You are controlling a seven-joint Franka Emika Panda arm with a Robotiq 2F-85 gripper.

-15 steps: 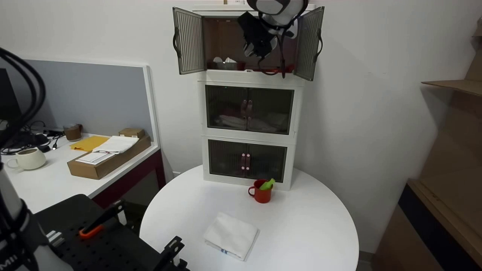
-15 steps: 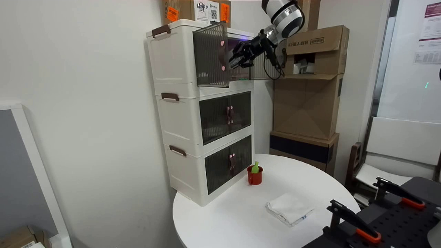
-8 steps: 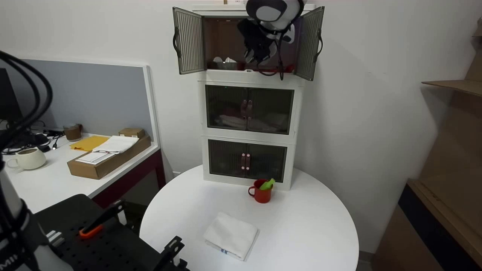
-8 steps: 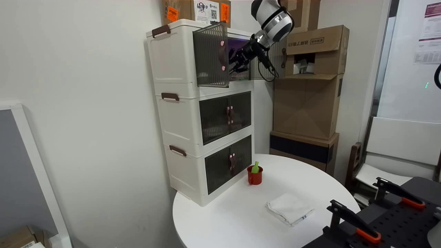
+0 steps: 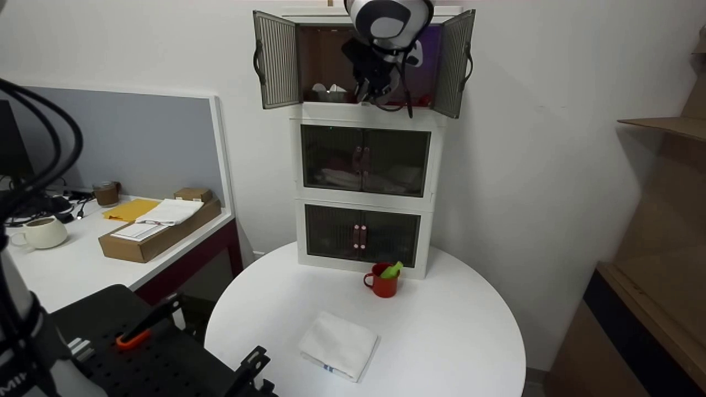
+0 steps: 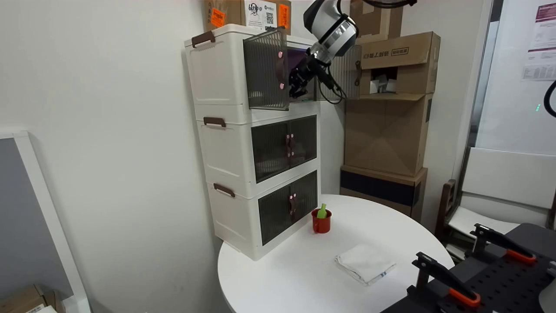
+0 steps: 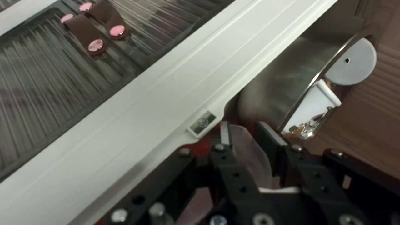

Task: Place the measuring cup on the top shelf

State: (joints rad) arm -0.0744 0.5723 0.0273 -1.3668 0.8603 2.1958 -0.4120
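The measuring cup (image 7: 251, 159) is clear with a faint pinkish-white look. In the wrist view its wall stands between my two fingers, and the rest is hidden behind the gripper. It is hard to make out in the exterior views. My gripper (image 7: 245, 126) is partly closed around the cup and carries it, tilted downward. In both exterior views the gripper (image 5: 364, 95) (image 6: 293, 92) is at the opening of the top shelf (image 5: 325, 55) (image 6: 297, 55), near its floor and front rim. The shelf has a dark brown interior, and both doors stand open.
A metal bowl (image 7: 281, 78) with white items stands on the shelf just beside my fingers. The front rim (image 7: 156, 103) has a small latch plate. Open doors (image 5: 278, 60) (image 5: 455, 63) flank the arm. A red mug (image 5: 384, 282) and white cloth (image 5: 339, 344) are on the table below.
The gripper has moved forward and down at the opening of the top shelf, carrying the cup. The doors, mug and cloth have not moved.
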